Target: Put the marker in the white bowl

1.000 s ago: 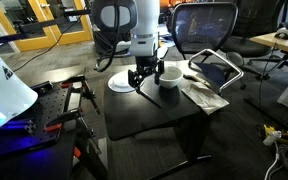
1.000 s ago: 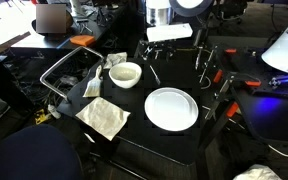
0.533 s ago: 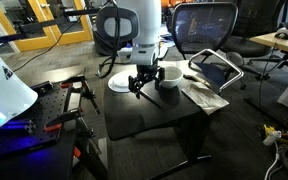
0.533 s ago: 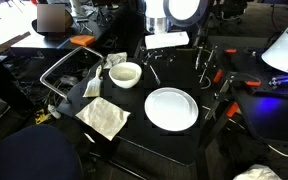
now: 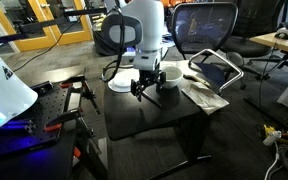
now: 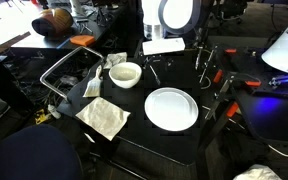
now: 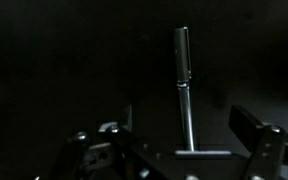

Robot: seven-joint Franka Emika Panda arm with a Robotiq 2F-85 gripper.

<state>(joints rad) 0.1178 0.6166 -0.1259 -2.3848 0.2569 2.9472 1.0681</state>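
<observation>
The marker point(image 7: 185, 85) is a slim dark stick lying on the black table, pointing away from me in the wrist view. My gripper point(image 7: 187, 125) is open, with a finger on each side of the marker's near end, not touching it. In both exterior views the gripper point(image 5: 145, 87) point(image 6: 154, 66) hangs low over the table. The deep white bowl point(image 5: 169, 75) point(image 6: 125, 73) stands just beside it and is empty. I can make out the marker in the exterior views.
A flat white plate point(image 6: 171, 108) point(image 5: 119, 85) lies on the black table point(image 5: 154, 115). A crumpled cloth point(image 6: 104, 117) point(image 5: 202, 93) lies near the table edge. Red-handled clamps point(image 6: 212, 70) stand beside the plate. A mesh chair point(image 5: 206, 25) stands behind.
The gripper has come down closer to the table beside the bowl. Bowl, plate and cloth have not moved.
</observation>
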